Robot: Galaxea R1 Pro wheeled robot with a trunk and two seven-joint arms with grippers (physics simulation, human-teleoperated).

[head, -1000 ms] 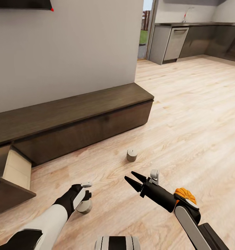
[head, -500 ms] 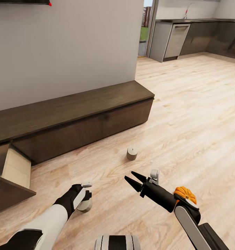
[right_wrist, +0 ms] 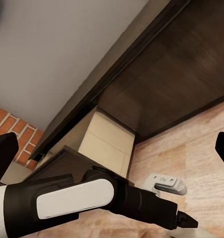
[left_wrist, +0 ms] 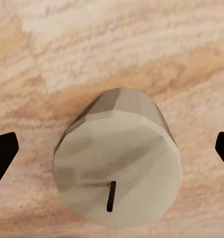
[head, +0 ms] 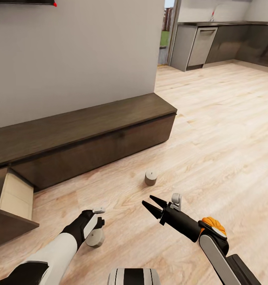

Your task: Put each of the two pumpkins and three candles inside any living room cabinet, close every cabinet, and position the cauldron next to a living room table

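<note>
The cabinet (head: 90,138) runs along the wall (head: 70,51), its drawer (head: 11,206) pulled out at the left end. On the floor (head: 213,138) before it stands one candle (head: 151,177); a second candle (head: 95,238) lies below the left hand (head: 97,221). The right hand (head: 151,206) hovers to the right of the second candle, with a pumpkin (head: 213,224) behind its arm.

**Light wood plank floor with candles, a pumpkin and a low cabinet**

You are looking down at a pale wood plank floor (head: 213,130). One stubby cream candle (head: 151,177) stands upright on it, mid-scene, a little out from the long dark cabinet (head: 90,138) that sits on the floor along the grey wall. A second candle (head: 95,238) is nearer you, to the left. At near right, an orange pumpkin (head: 213,223) is partly hidden. At far left, one cabinet drawer (head: 11,206) stands open.
</note>
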